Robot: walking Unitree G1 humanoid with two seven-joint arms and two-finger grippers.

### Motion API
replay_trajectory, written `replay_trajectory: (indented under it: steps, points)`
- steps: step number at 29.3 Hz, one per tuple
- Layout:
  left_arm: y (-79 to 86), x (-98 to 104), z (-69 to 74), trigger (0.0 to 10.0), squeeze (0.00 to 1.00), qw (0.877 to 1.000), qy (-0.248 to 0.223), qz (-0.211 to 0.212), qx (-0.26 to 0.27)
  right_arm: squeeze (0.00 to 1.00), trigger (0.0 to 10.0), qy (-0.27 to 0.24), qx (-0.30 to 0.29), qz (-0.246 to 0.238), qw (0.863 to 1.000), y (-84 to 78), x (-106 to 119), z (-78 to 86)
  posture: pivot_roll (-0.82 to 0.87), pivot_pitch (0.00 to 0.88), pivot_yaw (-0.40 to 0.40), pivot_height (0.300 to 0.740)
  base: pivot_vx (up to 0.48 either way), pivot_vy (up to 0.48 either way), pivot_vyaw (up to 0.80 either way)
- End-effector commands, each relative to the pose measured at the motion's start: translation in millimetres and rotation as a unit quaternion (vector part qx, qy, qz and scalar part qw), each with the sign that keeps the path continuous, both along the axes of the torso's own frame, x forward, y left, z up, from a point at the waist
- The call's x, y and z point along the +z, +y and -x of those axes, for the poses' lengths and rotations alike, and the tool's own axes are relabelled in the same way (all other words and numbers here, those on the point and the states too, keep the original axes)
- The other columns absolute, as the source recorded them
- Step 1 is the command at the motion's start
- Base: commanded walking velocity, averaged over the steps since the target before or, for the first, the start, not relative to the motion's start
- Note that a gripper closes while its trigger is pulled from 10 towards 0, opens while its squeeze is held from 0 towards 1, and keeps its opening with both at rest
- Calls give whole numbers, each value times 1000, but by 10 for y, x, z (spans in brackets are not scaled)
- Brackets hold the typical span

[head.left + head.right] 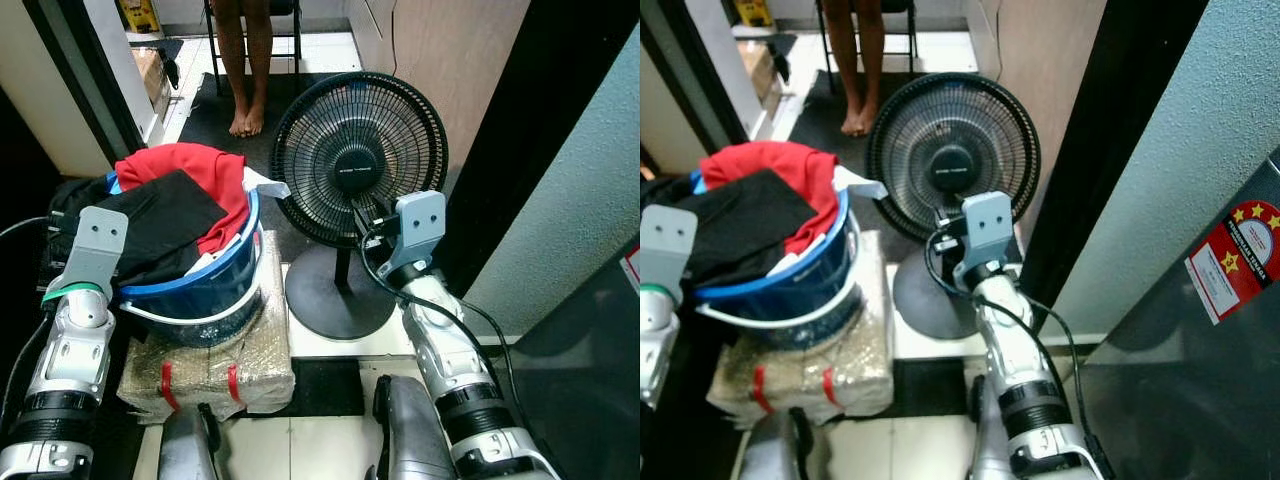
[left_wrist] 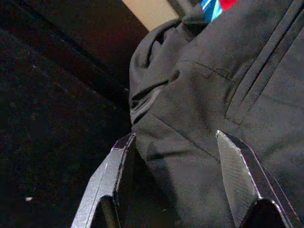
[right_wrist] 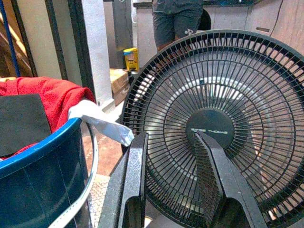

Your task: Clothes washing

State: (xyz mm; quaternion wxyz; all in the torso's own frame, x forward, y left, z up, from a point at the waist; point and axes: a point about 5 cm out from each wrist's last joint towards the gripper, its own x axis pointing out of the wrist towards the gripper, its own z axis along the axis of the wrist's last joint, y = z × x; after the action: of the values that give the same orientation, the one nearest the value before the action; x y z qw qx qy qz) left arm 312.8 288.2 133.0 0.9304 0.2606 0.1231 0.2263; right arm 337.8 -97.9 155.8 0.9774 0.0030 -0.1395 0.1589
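- While the blue bucket (image 1: 205, 285) of laundry sits heaped and untouched on a wrapped bundle (image 1: 210, 365) on the floor, only the left arm is raised toward it, so the washing looks to be at its very start: the clothes have yet to be lifted out.
- The load is a black garment (image 1: 165, 225) lying over a red garment (image 1: 195, 165), with a pale scrap of cloth (image 1: 262, 183) hanging over the rim on the fan side; it is piled above the rim, so a pull from the top should free a piece without tipping the bucket (a judgement, not a certainty).
- The left end effector (image 2: 173, 178) has its fingers spread, one on each side of a fold of dark grey cloth (image 2: 204, 95); whether they touch the cloth I cannot tell, but the pose suits a pinch on that fold.
- The right end effector (image 3: 168, 183) is also spread and holds nothing; it points at the black pedestal fan (image 1: 360, 175) just beside the bucket, probably waiting while the left arm works.
- The fan's round base (image 1: 335, 295) stands on the floor next to the bundle, close enough that a swinging garment could catch the grille.
- The room is a narrow passage: a pale tiled floor (image 1: 300, 435), a textured grey-green wall (image 1: 580, 180) on the robot's right, a dark doorway ahead, and a person's bare legs (image 1: 245, 60) by a chair beyond the fan.
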Motion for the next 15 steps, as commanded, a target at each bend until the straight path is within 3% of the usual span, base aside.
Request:
replay_trajectory:
  steps: [1, 3, 4, 5, 6, 8, 9, 10, 11, 12, 13, 15]
  points:
    - [-146, -137, 48, 10000, 0, 995, -5, 83, -58, 0, 10000, 3, 0, 0, 1000, -8, -30, 8, 16, 0, 23, 395, 0, 0, 0]
    - [-146, -137, 48, 10000, 0, 995, -5, 83, -58, 0, 10000, 3, 0, 0, 1000, -8, -30, 8, 16, 0, 23, 395, 0, 0, 0]
    - [-350, 31, 6, 10000, 0, 980, -44, 132, -139, 0, 10000, 5, 1, 0, 1000, -1, -37, 10, 22, 0, 21, 395, 0, 0, 0]
    - [-350, 31, 6, 10000, 0, 980, -44, 132, -139, 0, 10000, 5, 1, 0, 1000, -1, -37, 10, 22, 0, 21, 395, 0, 0, 0]
    - [-586, 162, -33, 10000, 0, 962, -61, 167, -208, 0, 10000, 6, 3, 0, 1000, 21, -37, 8, 19, 0, 22, 395, 0, 0, 0]
    - [-586, 162, -33, 10000, 0, 962, -61, 167, -208, 0, 10000, 6, 3, 0, 1000, 21, -37, 8, 19, 0, 22, 395, 0, 0, 0]
    - [-809, 265, -85, 10000, 0, 944, -70, 197, -254, 0, 10000, 5, 5, -1, 1000, 37, -30, 4, 16, 0, 21, 395, 0, 0, 0]
    - [-982, 340, -153, 10000, 0, 935, -72, 206, -279, 0, 10000, 5, 5, -2, 1000, 47, -25, 1, 14, 2, 21, 395, 0, 0, 0]
    - [-982, 340, -153, 10000, 0, 935, -72, 206, -279, 0, 10000, 5, 5, -2, 1000, 47, -25, 1, 14, 2, 21, 395, 0, 0, 0]
    - [-1195, 433, -321, 10000, 0, 939, -71, 190, -278, 0, 10000, 5, 5, -2, 1000, 43, -30, 6, 7, 3, 21, 395, 0, 0, 0]
    - [-1195, 433, -321, 10000, 0, 939, -71, 190, -278, 0, 10000, 5, 5, -2, 1000, 43, -30, 6, 7, 3, 21, 395, 0, 0, 0]
    - [-1261, 464, -427, 10000, 0, 951, -63, 163, -255, 0, 10000, 6, 4, -1, 1000, 30, -38, 15, 1, 4, 22, 395, 0, 0, 0]
